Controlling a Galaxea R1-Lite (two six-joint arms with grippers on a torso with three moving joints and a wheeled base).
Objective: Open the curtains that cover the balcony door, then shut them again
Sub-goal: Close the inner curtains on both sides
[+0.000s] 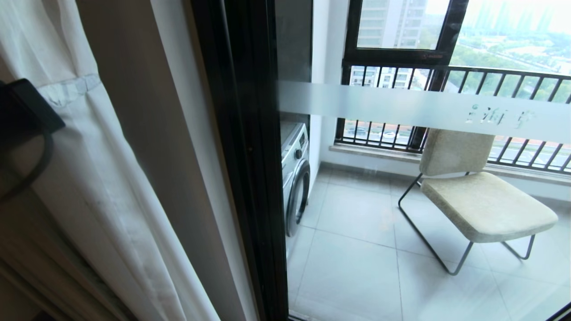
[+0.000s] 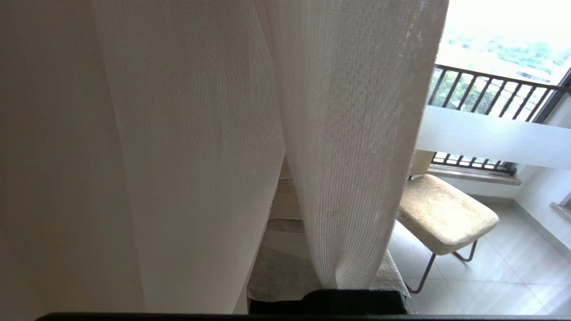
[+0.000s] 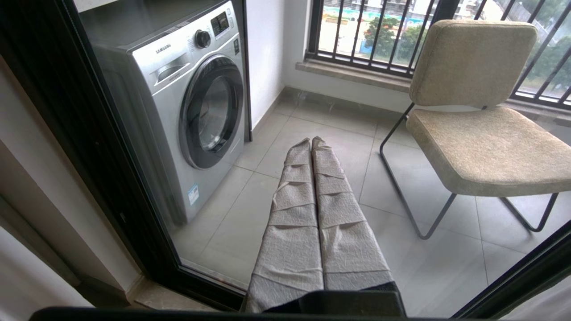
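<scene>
The curtains (image 1: 93, 178) hang bunched at the left of the head view, sheer white over a beige layer, and leave the balcony door (image 1: 243, 156) uncovered. The door's black frame and frosted stripe (image 1: 424, 109) show in full. My left arm's black wrist (image 1: 22, 111) sits against the fabric at the far left. In the left wrist view, curtain (image 2: 357, 156) folds fill most of the picture. My left gripper (image 2: 290, 178) is shut, with one fold running down between its taped fingers (image 2: 279, 263). My right gripper (image 3: 311, 140) is shut on nothing and points at the glass, low down.
Behind the glass, a beige chair (image 1: 482, 205) on a thin metal frame stands on the tiled balcony floor. A silver washing machine (image 1: 295, 174) sits at the left, next to the door frame. A black-barred railing and window (image 1: 446, 71) close the far side.
</scene>
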